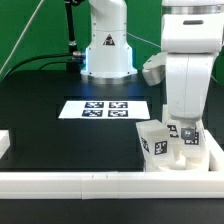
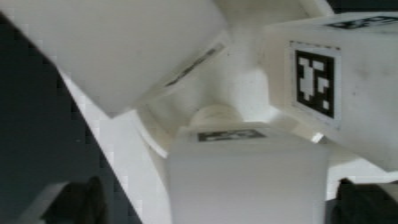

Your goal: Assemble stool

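- Where the long white rail (image 1: 100,182) runs across the near edge of the black worktop (image 1: 50,125), the stool parts are bunched toward the exterior view's right, pressed into the corner that the rail makes.
- Nearest in that bunch stand blocky white legs (image 1: 157,141) with square black-and-white tags; the seat (image 1: 195,158) lies low among them, mostly hidden (its round outline cannot be made out).
- Directly above them hangs the arm, its jaws (image 1: 187,137) down among the parts; they are wide open, though whether they are closing on a leg cannot be told, and the wrist view shows only white blocks and tags very close up.
- Judged from this, the step in hand is seating or gripping a leg at the seat: keep the leg upright, use the corner as a brace, and go slowly so neighbouring legs are not knocked over.
- Farther back lies the marker board (image 1: 105,109), flat and apart from the parts.
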Motion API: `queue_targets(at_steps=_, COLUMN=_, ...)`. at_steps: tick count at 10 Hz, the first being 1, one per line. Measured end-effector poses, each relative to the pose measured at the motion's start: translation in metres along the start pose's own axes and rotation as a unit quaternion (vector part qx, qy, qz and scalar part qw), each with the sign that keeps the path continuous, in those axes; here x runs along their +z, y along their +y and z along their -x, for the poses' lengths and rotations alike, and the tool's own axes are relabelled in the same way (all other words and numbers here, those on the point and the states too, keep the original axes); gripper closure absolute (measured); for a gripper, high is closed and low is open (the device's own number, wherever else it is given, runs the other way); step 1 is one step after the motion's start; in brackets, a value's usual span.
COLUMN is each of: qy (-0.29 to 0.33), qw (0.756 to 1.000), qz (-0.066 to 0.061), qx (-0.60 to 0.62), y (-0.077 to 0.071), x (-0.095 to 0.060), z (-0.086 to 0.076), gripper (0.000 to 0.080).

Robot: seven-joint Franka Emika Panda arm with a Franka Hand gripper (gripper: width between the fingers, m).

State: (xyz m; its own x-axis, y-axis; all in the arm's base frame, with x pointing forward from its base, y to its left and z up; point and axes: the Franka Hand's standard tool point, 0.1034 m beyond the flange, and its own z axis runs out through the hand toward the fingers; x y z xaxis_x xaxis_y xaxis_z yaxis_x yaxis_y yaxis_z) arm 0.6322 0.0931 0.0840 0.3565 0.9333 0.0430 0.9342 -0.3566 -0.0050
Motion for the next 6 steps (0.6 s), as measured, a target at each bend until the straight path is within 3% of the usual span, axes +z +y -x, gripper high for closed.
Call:
queue_targets(at_steps=2, qy=0.001, qw=0.997, qz=-0.001, qx=0.081, y=0.0, x=0.0, z=0.0, gripper=0.0464)
queue_targets(at_steps=4, qy=0.002, qw=0.984, qz=0.0, qx=0.179, y=0.0, x=0.0, z=-0.003, gripper=0.0464)
queue_targets(at_steps=6, qy=0.007, qw=0.955, qz=0.003, qx=0.297, y=-0.001, x=0.001, z=-0.011, gripper=0.0464)
